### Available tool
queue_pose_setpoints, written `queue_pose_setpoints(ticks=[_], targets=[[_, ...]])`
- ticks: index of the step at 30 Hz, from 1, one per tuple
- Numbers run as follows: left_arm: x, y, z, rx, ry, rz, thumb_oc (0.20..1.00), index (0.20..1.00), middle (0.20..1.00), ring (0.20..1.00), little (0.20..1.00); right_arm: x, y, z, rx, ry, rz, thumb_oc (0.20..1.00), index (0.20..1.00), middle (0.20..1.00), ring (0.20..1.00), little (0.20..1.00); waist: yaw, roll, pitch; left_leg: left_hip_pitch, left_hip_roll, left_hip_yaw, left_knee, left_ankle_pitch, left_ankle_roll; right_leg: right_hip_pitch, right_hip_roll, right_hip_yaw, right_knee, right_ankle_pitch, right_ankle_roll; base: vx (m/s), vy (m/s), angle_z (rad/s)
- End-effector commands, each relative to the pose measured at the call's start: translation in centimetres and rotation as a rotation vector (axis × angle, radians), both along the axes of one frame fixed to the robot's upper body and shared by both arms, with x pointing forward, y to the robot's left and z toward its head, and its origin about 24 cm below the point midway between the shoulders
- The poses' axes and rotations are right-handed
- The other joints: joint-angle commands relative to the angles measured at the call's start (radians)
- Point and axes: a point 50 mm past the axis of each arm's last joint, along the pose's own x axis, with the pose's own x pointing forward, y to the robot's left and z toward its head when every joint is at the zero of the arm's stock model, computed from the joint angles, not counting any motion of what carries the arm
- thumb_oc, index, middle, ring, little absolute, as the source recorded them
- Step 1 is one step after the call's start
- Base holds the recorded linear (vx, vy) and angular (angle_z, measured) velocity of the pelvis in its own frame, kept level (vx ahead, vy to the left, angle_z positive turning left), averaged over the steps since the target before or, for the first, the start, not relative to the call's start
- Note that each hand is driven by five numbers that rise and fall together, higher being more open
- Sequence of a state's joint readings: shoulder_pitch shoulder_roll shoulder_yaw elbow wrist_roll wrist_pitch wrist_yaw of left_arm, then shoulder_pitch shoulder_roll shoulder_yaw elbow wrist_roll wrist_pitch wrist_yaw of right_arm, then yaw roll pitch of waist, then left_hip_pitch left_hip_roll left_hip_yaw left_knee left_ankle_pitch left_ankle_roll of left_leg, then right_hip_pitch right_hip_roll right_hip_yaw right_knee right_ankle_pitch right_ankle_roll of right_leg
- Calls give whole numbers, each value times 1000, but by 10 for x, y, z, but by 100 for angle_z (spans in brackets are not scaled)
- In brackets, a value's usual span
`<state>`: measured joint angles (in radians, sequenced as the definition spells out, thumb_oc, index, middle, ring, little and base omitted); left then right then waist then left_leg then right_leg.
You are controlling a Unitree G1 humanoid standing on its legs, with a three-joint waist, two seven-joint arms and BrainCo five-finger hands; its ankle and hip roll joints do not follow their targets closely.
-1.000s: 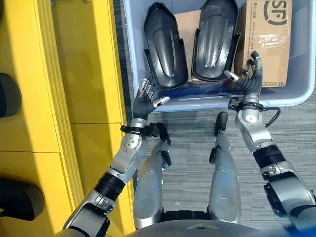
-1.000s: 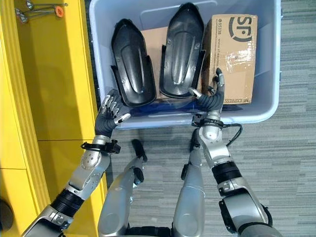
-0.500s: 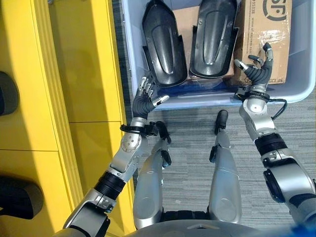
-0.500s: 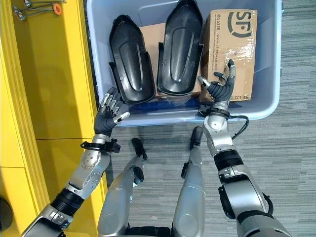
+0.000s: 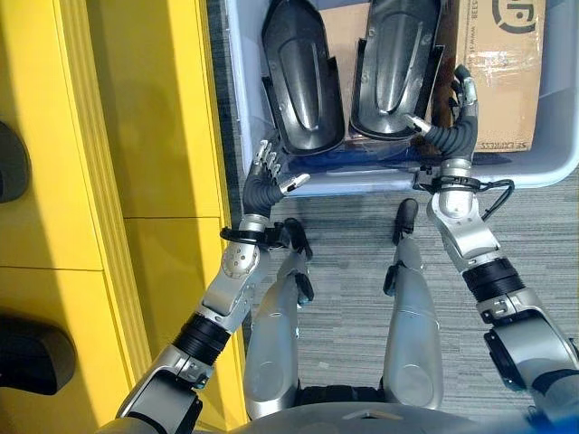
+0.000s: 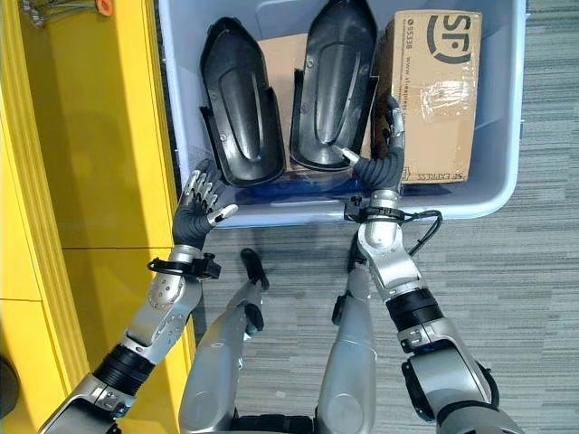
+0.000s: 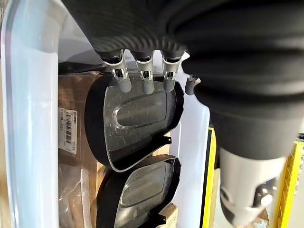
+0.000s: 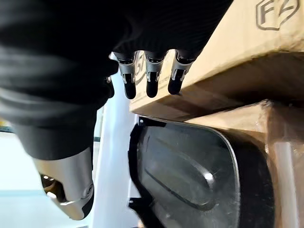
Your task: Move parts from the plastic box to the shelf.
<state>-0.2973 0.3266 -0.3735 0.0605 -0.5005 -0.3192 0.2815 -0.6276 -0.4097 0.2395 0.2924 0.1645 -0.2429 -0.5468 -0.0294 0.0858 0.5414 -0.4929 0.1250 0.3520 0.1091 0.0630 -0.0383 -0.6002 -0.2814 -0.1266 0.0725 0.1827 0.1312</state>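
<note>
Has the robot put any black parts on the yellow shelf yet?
None looks moved: both black parts lie in the plastic box. The right hand is open at the right-side part's near end, the left hand open at the box rim, neither gripping. Lifting and shelving remain.

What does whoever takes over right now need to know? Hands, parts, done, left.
Left hand: open, at the near rim of the plastic box, holding nothing.
Right hand: open, inside the box between the right black part and the cardboard box, nothing gripped.
Both black parts, including the left one, lie in the box.
Done: none moved to the yellow shelf.
Left: grasp and move both.
</note>
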Motion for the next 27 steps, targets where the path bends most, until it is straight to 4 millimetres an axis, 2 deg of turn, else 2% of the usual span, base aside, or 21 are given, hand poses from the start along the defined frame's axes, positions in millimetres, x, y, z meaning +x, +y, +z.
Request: queue_pose_setpoints(ticks=[1,5,7,8,11,13,14,16,23,24,27], targets=[[-9,5,22,-2,-125,-13,1000,1000,1000,1000,1000,-15,11,35,-30,-198,43,1000,1000,1000,1000,1000,15,3,-22,-21,81,-89,72,-38,-76,-2,-34,-18,134,-76,63,0,0,0],[-10,6,22,1,-123,-8,1000,1000,1000,1000,1000,-18,18,42,-15,-238,71,1000,1000,1000,1000,1000,15,-2,-21,-34,79,-80,73,-18,-67,-14,-34,-19,132,-59,53,-35,-3,1],[-10,7,22,1,-123,-7,1000,1000,1000,1000,1000,-18,20,43,-15,-238,75,1000,1000,1000,1000,1000,16,-3,-21,-35,79,-82,72,-17,-66,-15,-33,-19,133,-59,52,31,7,1],[-9,7,22,1,-122,-7,1000,1000,1000,1000,1000,-17,20,43,-16,-236,73,1000,1000,1000,1000,1000,18,-2,-22,-24,79,-91,72,-37,-76,-4,-32,-16,136,-78,60,61,12,2],[-9,7,22,0,-120,-9,1000,1000,1000,1000,1000,-12,20,41,-16,-212,62,1000,1000,1000,1000,1000,21,-1,-22,-26,79,-92,71,-34,-76,-6,-33,-16,135,-78,58,20,4,1],[-9,6,22,-1,-122,-11,1000,1000,1000,1000,1000,-6,18,37,1,-179,53,1000,1000,1000,1000,1000,24,0,-22,-29,79,-92,72,-34,-75,-9,-32,-16,136,-77,58,-42,-4,0],[-9,5,22,-6,-122,-16,1000,1000,1000,1000,1000,-1,17,33,22,-152,48,1000,1000,1000,1000,1000,24,1,-21,-44,79,-83,70,-13,-65,-25,-33,-17,132,-57,50,0,0,0],[-9,4,22,-10,-121,-19,1000,1000,1000,1000,1000,4,15,28,41,-116,37,1000,1000,1000,1000,1000,28,5,-22,-32,79,-92,71,-34,-76,-15,-31,-14,138,-78,59,29,4,-1],[-9,2,20,-15,-114,-29,1000,1000,1000,1000,1000,19,1,13,75,-11,-21,1000,1000,1000,1000,1000,37,18,-22,-38,74,-93,64,-29,-75,-27,-31,-10,140,-77,57,-11,-1,0],[-9,1,20,-17,-116,-32,1000,1000,1000,1000,1000,22,-1,12,78,3,-30,1000,1000,1000,1000,1000,37,19,-21,-52,74,-85,62,-7,-66,-41,-32,-13,135,-57,48,-78,-7,0],[-9,1,21,-19,-116,-36,1000,1000,1000,1000,1000,28,-9,4,101,54,-61,1000,1000,1000,1000,1000,40,26,-21,-57,74,-85,59,-4,-67,-49,-32,-15,136,-58,49,-25,-2,0]])
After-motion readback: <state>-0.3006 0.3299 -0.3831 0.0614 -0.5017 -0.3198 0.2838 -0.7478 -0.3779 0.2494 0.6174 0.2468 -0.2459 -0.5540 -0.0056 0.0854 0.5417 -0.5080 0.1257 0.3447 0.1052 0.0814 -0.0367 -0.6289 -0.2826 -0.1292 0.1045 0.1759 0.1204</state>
